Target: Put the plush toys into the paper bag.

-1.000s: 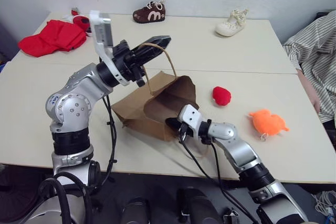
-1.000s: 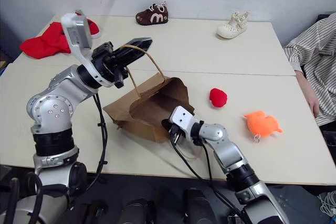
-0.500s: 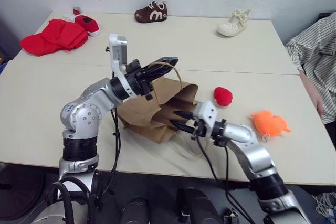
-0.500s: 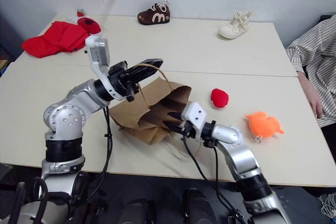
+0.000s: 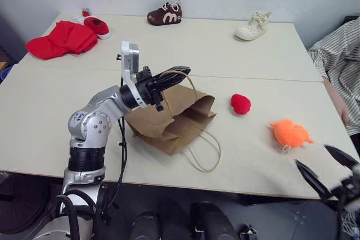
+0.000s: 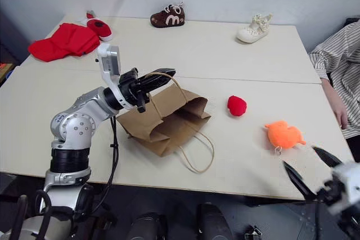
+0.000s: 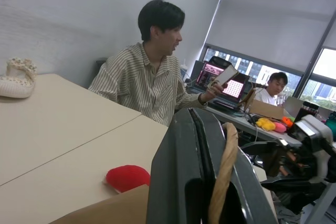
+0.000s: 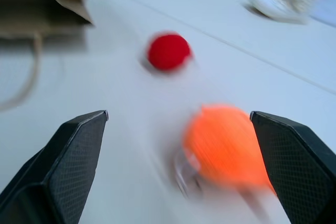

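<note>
The paper bag (image 5: 171, 119) lies on its side at table (image 5: 247, 66) centre, its handle (image 5: 188, 80) pinched by the left gripper (image 5: 179, 72). The red plush (image 5: 241, 104) at 3 o'clock and orange plush (image 5: 291, 133) at 4 lie outside it; the right gripper (image 5: 329, 167) hangs spread, empty.

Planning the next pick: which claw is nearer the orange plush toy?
Right claw, open just beside the orange plush toy. Left claw is shut on the brown paper bag's handle.

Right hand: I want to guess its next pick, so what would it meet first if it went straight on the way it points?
Probably the orange plush toy, between the open right hand's fingers, ahead of the red plush toy.
</note>
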Robot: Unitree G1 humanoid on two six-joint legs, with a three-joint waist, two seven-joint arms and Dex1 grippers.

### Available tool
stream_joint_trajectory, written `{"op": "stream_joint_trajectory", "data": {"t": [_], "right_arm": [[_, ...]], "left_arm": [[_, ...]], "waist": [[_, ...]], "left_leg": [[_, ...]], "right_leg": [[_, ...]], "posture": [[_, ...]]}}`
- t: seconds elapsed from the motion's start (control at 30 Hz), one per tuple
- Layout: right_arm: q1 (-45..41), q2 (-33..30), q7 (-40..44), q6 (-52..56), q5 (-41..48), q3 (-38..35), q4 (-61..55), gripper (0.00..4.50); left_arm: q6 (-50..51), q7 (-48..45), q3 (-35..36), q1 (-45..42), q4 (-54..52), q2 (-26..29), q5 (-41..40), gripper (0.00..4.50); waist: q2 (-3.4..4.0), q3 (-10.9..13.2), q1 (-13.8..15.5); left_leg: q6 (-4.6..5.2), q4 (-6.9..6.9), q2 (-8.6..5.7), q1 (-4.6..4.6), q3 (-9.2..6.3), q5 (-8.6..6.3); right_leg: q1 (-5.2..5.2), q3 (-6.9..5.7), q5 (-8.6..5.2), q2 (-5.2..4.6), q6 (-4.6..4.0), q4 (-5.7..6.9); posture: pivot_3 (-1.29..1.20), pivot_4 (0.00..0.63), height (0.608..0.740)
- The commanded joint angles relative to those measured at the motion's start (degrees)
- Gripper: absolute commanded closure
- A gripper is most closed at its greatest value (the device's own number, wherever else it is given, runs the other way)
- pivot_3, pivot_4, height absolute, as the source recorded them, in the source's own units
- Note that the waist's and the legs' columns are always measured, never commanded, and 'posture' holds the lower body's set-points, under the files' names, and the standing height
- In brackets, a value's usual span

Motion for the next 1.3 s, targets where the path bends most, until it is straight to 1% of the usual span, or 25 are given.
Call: {"op": "stream_joint_trajectory", "data": {"t": [0.03,0.1,0.2,0.27,0.33,0.43,0.53,0.63,0.73,0.8,0.87,0.9,0.97,1.0,1.03,1.1,1.17,1.23,1.3], "right_arm": [[3.48,0.98,0.32,-4.95,-1.92,-2.81,4.01,0.06],[2.14,-1.24,-0.12,-4.26,-3.16,-1.26,4.38,0.06],[-1.18,-5.00,-0.76,-2.04,-4.58,1.25,4.63,0.06],[-8.73,-11.48,-2.28,5.24,-6.88,6.22,6.70,0.06],[-13.43,-15.43,-2.89,9.26,-8.62,9.66,8.69,0.06],[-19.40,-18.66,-2.42,10.66,-10.44,13.97,12.93,0.06],[-25.26,-20.52,-1.93,13.00,-12.22,18.74,18.29,0.64],[-30.29,-21.38,-1.25,12.41,-14.28,22.67,23.88,1.69],[-33.46,-21.54,-0.26,11.78,-13.67,23.22,26.28,2.70],[-33.84,-22.60,1.76,11.44,-13.03,22.93,26.17,3.30],[-33.77,-23.35,5.79,9.49,-10.78,22.20,24.36,3.87],[-33.67,-23.30,8.72,10.04,-7.53,21.68,21.72,4.03],[-33.89,-23.04,13.98,12.93,0.25,21.63,14.43,4.25],[-34.02,-23.08,15.33,14.55,2.78,21.91,11.86,4.28],[-34.31,-23.31,15.63,16.75,4.76,22.62,8.99,4.30],[-38.84,-21.43,12.02,22.38,6.93,29.00,0.93,4.30],[-43.91,-18.88,8.62,25.25,5.73,35.35,-3.21,4.30],[-49.12,-15.76,5.18,28.29,3.39,40.91,-3.75,4.30],[-53.72,-12.81,3.44,30.14,0.30,47.39,-2.86,4.30]], "left_arm": [[-1.65,-1.12,0.30,-1.16,0.22,0.50,0.87,4.50],[-1.70,-1.20,0.17,-1.16,0.08,0.60,0.99,4.50],[-1.72,-1.15,0.05,-1.10,-0.20,0.59,1.08,4.50],[-1.50,-0.70,-0.07,-0.56,-1.33,0.71,1.13,4.50],[-1.29,-0.39,-0.08,-0.25,-2.05,0.87,1.08,4.50],[-0.91,0.10,0.10,-0.09,-3.01,1.24,0.80,4.50],[-0.61,0.74,0.28,-0.04,-3.78,1.63,0.66,4.50],[-0.20,1.14,0.54,0.04,-4.37,2.09,0.42,4.50],[0.11,1.25,0.73,0.09,-4.76,2.53,0.43,4.50],[0.31,1.34,0.95,-0.04,-4.85,2.69,0.29,4.50],[0.44,1.36,1.05,-0.36,-4.66,2.70,0.05,4.50],[0.59,1.32,1.12,-0.56,-4.57,2.65,-0.20,4.50],[1.15,1.15,1.23,-1.03,-4.28,2.57,-0.77,4.50],[1.36,1.02,1.27,-1.20,-4.14,2.55,-0.92,4.50],[1.59,0.88,1.28,-1.36,-4.03,2.52,-1.08,4.50],[2.08,0.52,1.09,-2.01,-3.24,2.26,-1.42,4.50],[2.09,0.30,0.42,-2.64,-2.56,1.65,-1.25,4.50],[2.09,0.65,0.03,-3.35,-2.06,0.12,-1.45,4.50],[2.14,0.90,-0.07,-3.88,-1.69,-1.36,-1.83,4.50]], "waist": [[0.00,0.00,-0.29],[0.03,0.01,-1.51],[0.06,0.03,-1.68],[0.05,0.05,-1.66],[0.09,0.07,-1.45],[0.09,0.07,-0.70],[0.10,0.08,-0.04],[0.10,0.08,0.04],[0.09,0.08,0.04],[0.09,0.08,0.05],[0.09,0.08,0.03],[0.09,0.08,-0.02],[0.12,0.10,-0.20],[0.16,0.13,-0.31],[0.17,0.13,-0.41],[0.15,0.14,-0.78],[0.12,0.16,-1.29],[0.11,0.16,-1.23],[0.11,0.16,-1.16]], "left_leg": [[0.00,-0.02,0.00,0.00,0.02,-0.02],[0.02,-0.04,-0.01,0.03,0.03,-0.05],[0.00,-0.05,0.00,0.05,0.04,-0.04],[0.00,-0.05,-0.01,0.06,0.04,-0.04],[0.02,0.00,-0.02,0.05,0.08,-0.02],[-0.04,0.00,0.00,0.07,-0.03,0.02],[-0.07,-0.02,0.01,-0.02,-0.13,0.05],[0.01,0.05,-0.02,-0.03,-0.04,0.02],[0.03,0.11,-0.02,0.01,-0.05,0.02],[0.03,0.12,-0.02,0.03,-0.05,0.02],[0.03,0.11,-0.02,0.03,-0.05,0.02],[0.02,0.10,-0.01,0.03,-0.05,0.02],[0.01,0.07,0.02,0.02,-0.05,0.02],[-0.01,0.07,0.05,0.02,-0.05,0.02],[-0.02,0.06,0.05,0.02,-0.06,0.03],[-0.05,0.06,0.07,0.01,-0.11,0.02],[-0.04,0.09,0.07,0.01,-0.12,0.02],[-0.07,0.09,0.07,0.01,-0.15,0.03],[-0.07,0.09,0.05,-0.06,-0.17,0.04]], "right_leg": [[0.12,0.02,0.00,-0.01,0.00,-0.03],[0.29,0.04,0.00,-0.04,0.01,-0.05],[0.27,0.09,0.01,0.01,0.02,-0.03],[0.26,0.10,0.01,0.00,0.03,-0.03],[0.21,0.14,0.03,-0.03,0.05,-0.01],[0.01,0.07,0.01,0.01,0.02,0.02],[-0.02,-0.05,-0.02,0.00,-0.03,-0.05],[-0.02,0.01,0.01,-0.07,0.02,-0.07],[0.05,0.01,0.03,-0.07,0.06,-0.07],[0.09,0.01,0.05,-0.07,0.08,-0.06],[0.08,0.01,0.05,-0.06,0.08,-0.06],[0.08,0.01,0.05,-0.05,0.08,-0.07],[0.07,0.01,0.04,0.00,0.08,-0.07],[0.06,0.01,0.04,0.02,0.08,-0.07],[0.06,0.00,0.04,0.02,0.08,-0.06],[0.07,-0.03,0.04,0.02,0.08,-0.06],[0.07,-0.03,0.05,-0.02,0.08,-0.04],[0.06,-0.06,0.04,-0.02,0.08,-0.03],[-0.01,-0.09,0.04,-0.04,0.06,-0.03]], "posture": [[0.00,0.150,0.740],[0.00,0.150,0.740],[0.00,0.150,0.740],[0.00,0.150,0.740],[0.00,0.150,0.740],[0.00,0.150,0.740],[0.00,0.150,0.740],[0.00,0.150,0.740],[0.00,0.150,0.740],[0.00,0.150,0.740],[0.00,0.150,0.740],[0.00,0.150,0.740],[0.00,0.150,0.740],[0.00,0.150,0.740],[0.00,0.150,0.740],[0.00,0.150,0.740],[0.00,0.150,0.740],[0.00,0.150,0.740],[0.00,0.150,0.740]]}}
